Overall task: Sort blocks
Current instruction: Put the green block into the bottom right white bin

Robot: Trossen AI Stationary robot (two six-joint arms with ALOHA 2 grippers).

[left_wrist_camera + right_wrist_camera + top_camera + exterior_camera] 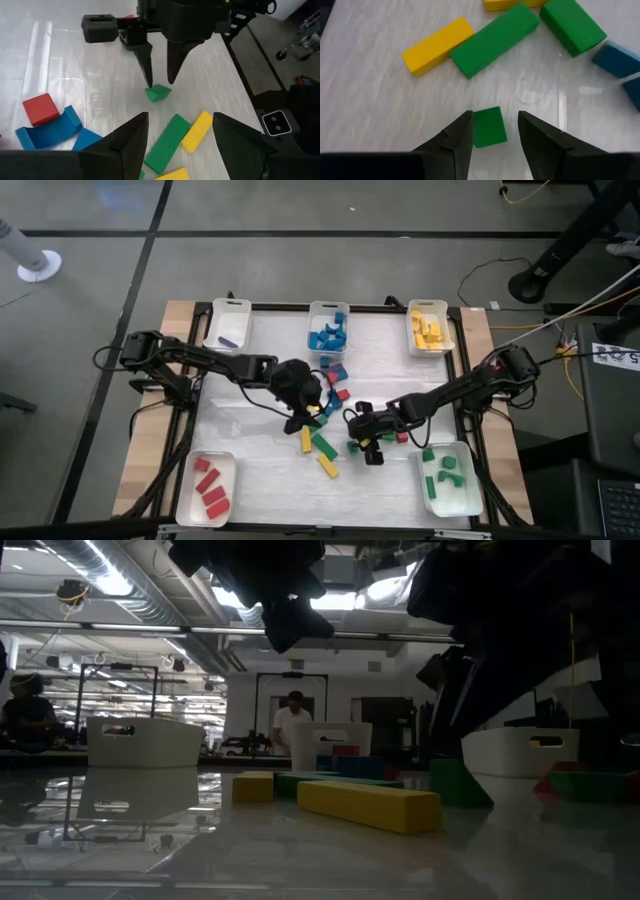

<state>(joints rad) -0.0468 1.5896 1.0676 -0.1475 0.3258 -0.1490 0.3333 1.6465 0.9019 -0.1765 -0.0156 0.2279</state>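
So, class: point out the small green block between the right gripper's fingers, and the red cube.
small green block (488,127), right wrist view, middle of its top face.
red cube (41,108), left wrist view, middle of its top face.

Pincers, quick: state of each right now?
Left pincer: open, empty, above the loose blocks mid-table.
Right pincer: open, fingers straddling a small green block, not closed on it.

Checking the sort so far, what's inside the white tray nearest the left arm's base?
The white tray holds four red blocks lying loose, with no other colour in it. No arm or tool covers it from above, so nothing there is hidden.
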